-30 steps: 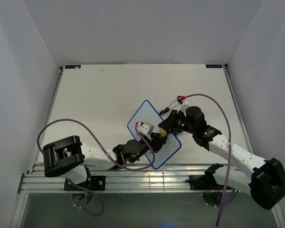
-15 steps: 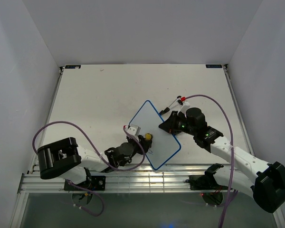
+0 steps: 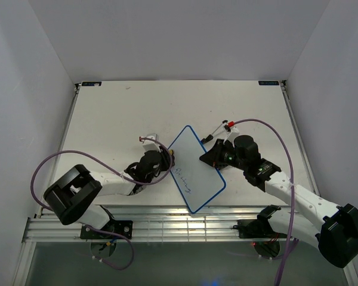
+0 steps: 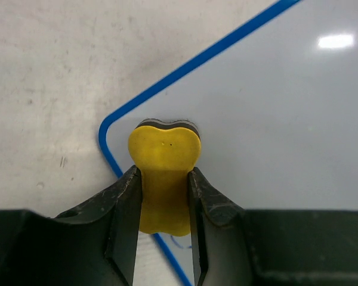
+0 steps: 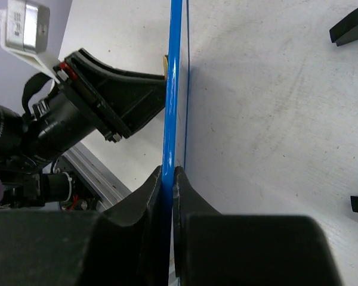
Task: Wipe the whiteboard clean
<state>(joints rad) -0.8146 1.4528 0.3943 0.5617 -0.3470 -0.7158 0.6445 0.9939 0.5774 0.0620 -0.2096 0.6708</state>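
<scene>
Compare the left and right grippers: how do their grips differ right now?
The left gripper is shut on the yellow eraser; the right gripper is shut on the whiteboard rim. The left gripper's jaws stand wider apart; the right gripper's nearly meet. Both hold something.

The top camera sits high up and looks down on the whole table (image 3: 125,113). The left wrist camera looks from very close past the left gripper (image 4: 163,179) and eraser (image 4: 164,155) onto a whiteboard (image 4: 274,119) corner. The right wrist camera looks along the board's edge past the right gripper (image 5: 168,176). All three see the whiteboard.
</scene>
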